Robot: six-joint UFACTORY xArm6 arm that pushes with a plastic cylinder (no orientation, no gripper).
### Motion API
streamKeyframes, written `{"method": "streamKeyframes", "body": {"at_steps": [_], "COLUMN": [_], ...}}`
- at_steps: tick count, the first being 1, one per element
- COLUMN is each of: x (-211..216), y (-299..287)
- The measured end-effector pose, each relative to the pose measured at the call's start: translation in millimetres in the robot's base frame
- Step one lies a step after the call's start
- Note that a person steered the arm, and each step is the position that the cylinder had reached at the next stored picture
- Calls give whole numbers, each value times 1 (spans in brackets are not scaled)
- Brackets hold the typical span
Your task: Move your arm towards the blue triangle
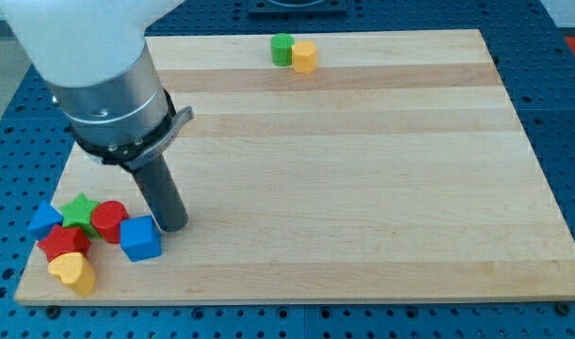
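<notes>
The blue triangle (44, 220) lies at the view's bottom left, at the left edge of a cluster of blocks. My tip (172, 226) rests on the wooden board (362, 188), right of the cluster and touching or nearly touching the upper right of a blue cube (140, 238). Between my tip and the blue triangle sit a red cylinder (108, 221) and a green star (79, 212).
A red block (64, 243) and a yellow heart (73, 273) lie below the star. A green block (282, 49) and a yellow block (305, 56) stand together at the view's top. The arm's wide grey body (108, 89) hangs over the board's left part.
</notes>
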State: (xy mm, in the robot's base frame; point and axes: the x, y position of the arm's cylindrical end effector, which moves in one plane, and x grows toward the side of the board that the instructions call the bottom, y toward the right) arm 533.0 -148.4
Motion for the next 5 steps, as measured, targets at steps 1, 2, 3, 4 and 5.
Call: {"method": "streamKeyframes", "body": {"at_steps": [1,2,3,4,5], "x": [-18,-28,-28,-50,-76], "y": [-14,-21,-21,-14,-13]}}
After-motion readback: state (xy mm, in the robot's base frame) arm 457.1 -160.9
